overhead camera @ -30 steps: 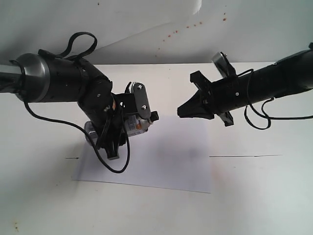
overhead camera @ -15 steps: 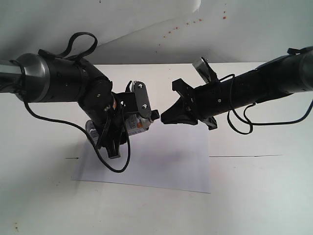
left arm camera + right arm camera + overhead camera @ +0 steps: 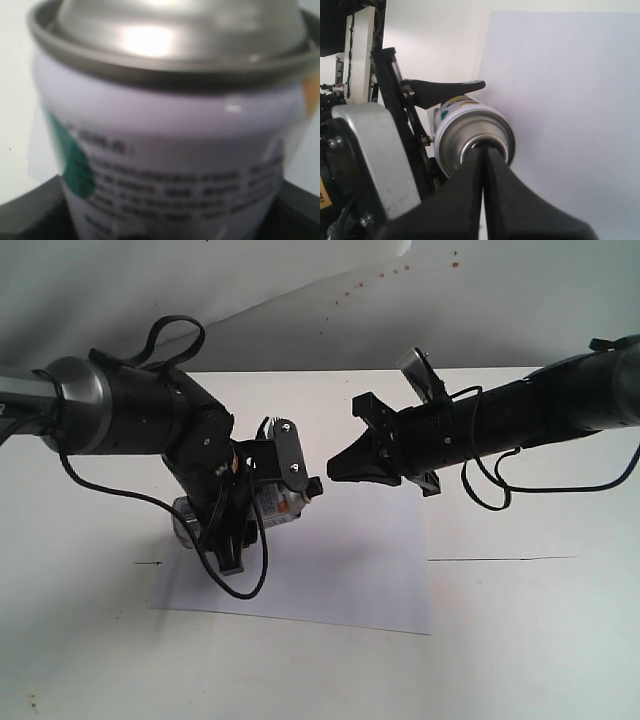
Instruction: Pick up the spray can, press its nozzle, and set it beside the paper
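My left gripper is shut on the spray can and holds it on its side above the left part of the paper. The can's top points right. In the left wrist view the can fills the frame, with its white label, a green dot and the shiny dome. The small black nozzle shows beyond the left fingers. My right gripper is shut, with its tips right at the nozzle. In the right wrist view the shut fingertips cover the middle of the can's top and hide the nozzle. The paper lies behind.
A white table carries the sheet, with a thin black line drawn to the right of it. A cable loop hangs from the left arm over the paper. The wall behind has reddish specks.
My right gripper has moved left from mid-table up to the can's nozzle. The left gripper has kept hold of the can and shifted it slightly.
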Tool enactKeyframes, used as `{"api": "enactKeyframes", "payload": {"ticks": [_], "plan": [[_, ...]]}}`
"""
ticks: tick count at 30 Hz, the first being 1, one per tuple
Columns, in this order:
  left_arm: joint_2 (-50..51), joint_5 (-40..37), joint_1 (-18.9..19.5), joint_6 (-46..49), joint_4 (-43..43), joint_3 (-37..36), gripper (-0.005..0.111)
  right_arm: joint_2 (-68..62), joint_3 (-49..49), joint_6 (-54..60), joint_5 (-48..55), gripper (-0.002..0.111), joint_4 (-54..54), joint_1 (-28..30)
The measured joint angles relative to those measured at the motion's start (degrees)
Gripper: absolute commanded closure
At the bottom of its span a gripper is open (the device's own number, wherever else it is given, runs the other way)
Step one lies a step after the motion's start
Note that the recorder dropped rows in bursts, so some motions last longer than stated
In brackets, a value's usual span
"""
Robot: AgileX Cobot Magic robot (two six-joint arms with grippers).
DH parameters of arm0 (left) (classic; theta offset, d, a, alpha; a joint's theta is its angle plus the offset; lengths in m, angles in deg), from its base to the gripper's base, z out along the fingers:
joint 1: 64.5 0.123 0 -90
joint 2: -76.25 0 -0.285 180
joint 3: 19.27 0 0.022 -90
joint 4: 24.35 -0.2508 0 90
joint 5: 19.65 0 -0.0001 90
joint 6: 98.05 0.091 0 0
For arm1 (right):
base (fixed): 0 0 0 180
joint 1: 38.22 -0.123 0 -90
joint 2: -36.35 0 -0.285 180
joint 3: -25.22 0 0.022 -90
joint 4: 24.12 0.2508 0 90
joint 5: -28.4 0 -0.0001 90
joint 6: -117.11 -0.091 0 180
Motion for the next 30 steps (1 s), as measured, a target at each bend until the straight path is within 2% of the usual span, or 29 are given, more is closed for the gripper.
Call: {"api": "enactKeyframes", "payload": {"ticks": [18,30], "plan": [[0.3,-0.1,0.0,0.0,-0.2,0.0,0.107,-2.8,0.0,1.1,0.0,0.108,1.1,0.0],[0.3,-1.4,0.2,0.0,-0.9,0.0,0.107,-2.8,0.0,2.1,-1.5,0.108,1.7,-2.8]]}}
